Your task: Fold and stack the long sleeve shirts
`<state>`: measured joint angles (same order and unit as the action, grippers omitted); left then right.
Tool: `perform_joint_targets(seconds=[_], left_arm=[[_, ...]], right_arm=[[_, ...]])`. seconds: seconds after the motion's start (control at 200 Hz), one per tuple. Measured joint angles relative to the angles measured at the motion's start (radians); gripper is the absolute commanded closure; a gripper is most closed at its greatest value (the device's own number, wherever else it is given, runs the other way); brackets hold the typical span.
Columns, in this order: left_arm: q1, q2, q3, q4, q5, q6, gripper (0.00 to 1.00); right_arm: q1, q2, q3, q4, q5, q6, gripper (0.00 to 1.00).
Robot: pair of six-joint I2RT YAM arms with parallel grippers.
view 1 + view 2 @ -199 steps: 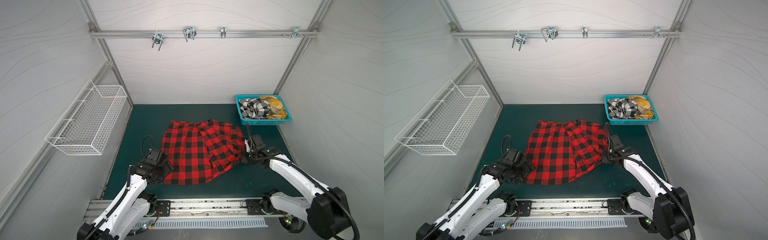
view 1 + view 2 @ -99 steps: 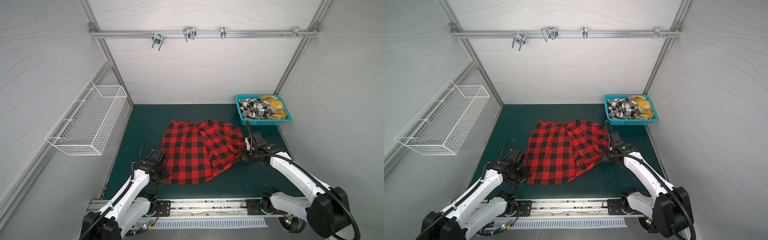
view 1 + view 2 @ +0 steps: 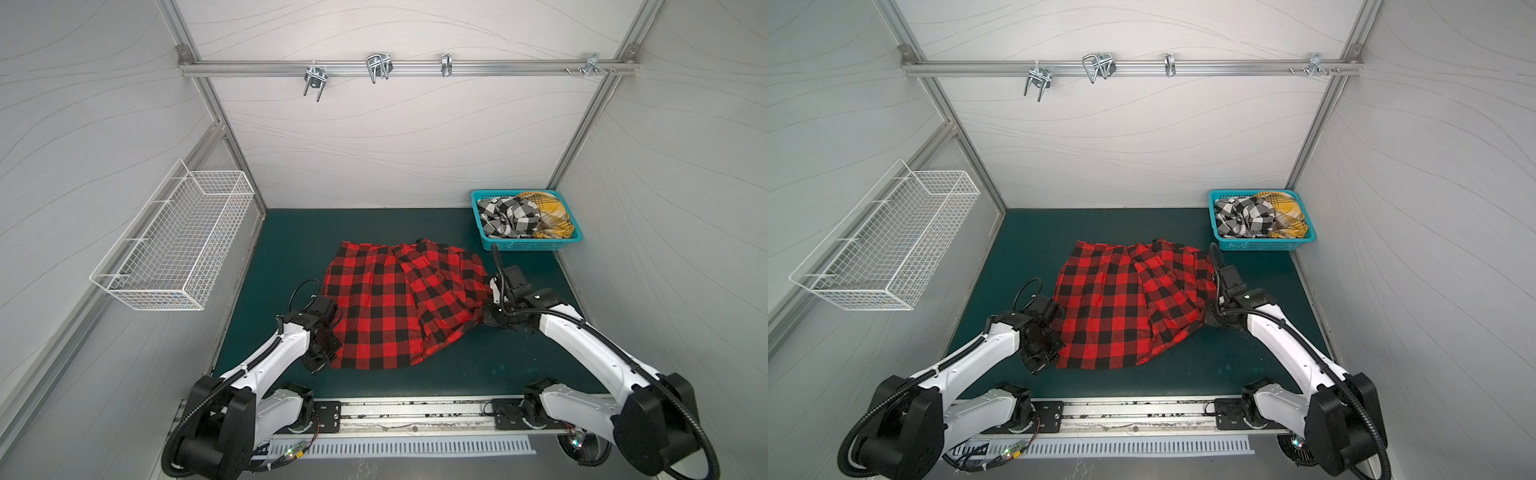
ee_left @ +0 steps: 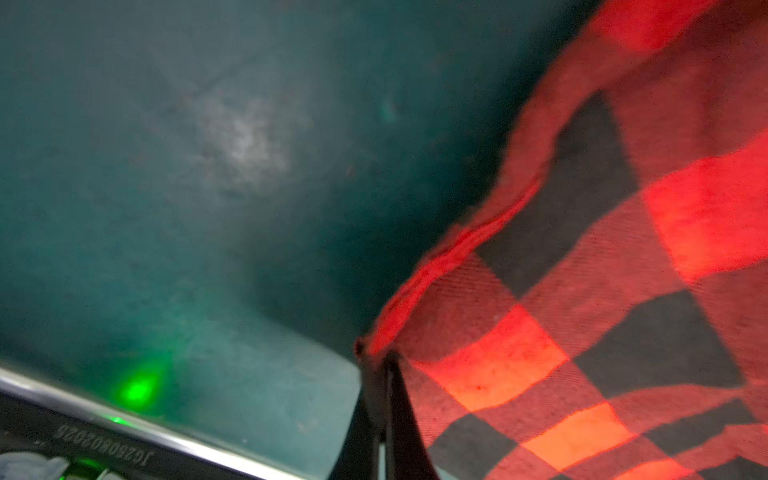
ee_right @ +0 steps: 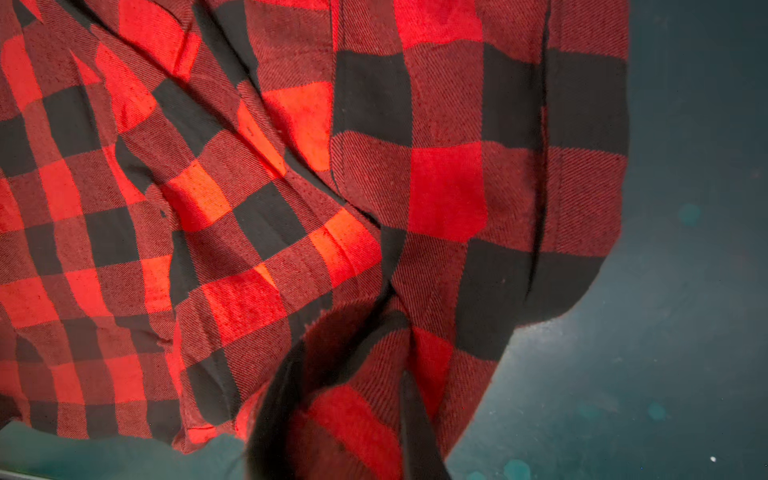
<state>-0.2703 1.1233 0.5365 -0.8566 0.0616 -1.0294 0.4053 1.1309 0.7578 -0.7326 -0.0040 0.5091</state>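
Closing down, the left gripper [image 4: 376,357] now pinches the red plaid shirt [image 3: 386,307] at its hem corner nearest the bench's [image 3: 291,232] front-left corner. The right gripper [image 3: 487,318] stays clenched on the shirt's opposite edge, so a two-handed fold looks ready.

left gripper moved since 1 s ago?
Yes. In a top view the left gripper has edged rightward, away from the white wire basket, onto the red plaid shirt's near-left edge, and shut on it.

The shirt [image 3: 386,307] is soft, matt twill cloth; the mat [image 3: 291,241] matt, faintly scuffed; the basket [image 3: 528,246] perforated plastic; the rail [image 3: 498,68] brushed metal.
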Motion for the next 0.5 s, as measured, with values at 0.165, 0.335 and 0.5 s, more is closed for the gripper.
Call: perform_joint_targets(seconds=[0.165, 0.335, 0.5], left_arm=[[0.044, 0.124, 0.314, -0.04, -0.051, 0.066, 1.0], [0.13, 0.422, 1.021, -0.078, -0.122, 0.127, 1.0], [0.198, 0.626, 1.701, -0.141, -0.197, 0.139, 1.0]], right_arm=[[-0.039, 0.124, 0.105, -0.008, -0.008, -0.004, 1.0], [-0.127, 0.404, 0.602, -0.014, -0.02, -0.044, 1.0], [-0.166, 0.532, 1.112, 0.043, -0.023, -0.1, 1.0]])
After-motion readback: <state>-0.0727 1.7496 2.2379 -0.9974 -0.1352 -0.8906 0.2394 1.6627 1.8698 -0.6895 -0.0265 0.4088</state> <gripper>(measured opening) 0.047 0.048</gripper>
